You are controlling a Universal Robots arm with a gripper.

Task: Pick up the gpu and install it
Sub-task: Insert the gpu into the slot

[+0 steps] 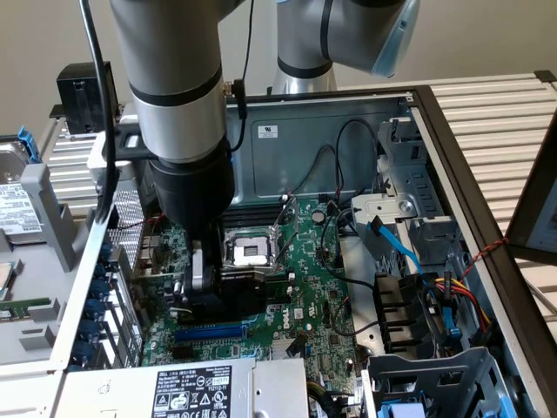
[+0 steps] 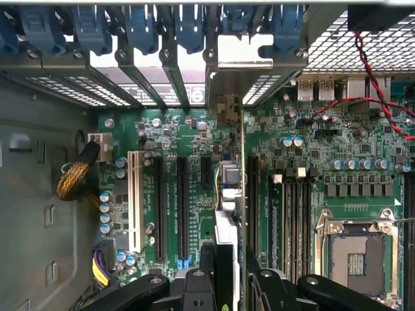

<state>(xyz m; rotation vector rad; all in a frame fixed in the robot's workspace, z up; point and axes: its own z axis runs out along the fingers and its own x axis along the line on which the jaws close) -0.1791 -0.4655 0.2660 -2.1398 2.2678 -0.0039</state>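
Standing on edge between the clenched fingers of the black gripper (image 2: 230,288), the gpu (image 2: 228,223), a small green card with a black fan shroud and a silver bracket, is held low over the large green motherboard (image 2: 324,149). Its long axis runs from the gripper toward the case's rear wall at the exterior view's left, with the bracket end pointing that way. 2 long black expansion slots (image 2: 183,201) and 1 white slot (image 2: 136,194) lie beside it. The square metal CPU socket (image 1: 251,252) is seen just beyond it. Twisted red-and-black wires (image 2: 369,91) are draped near the rear ports, apart from the card.
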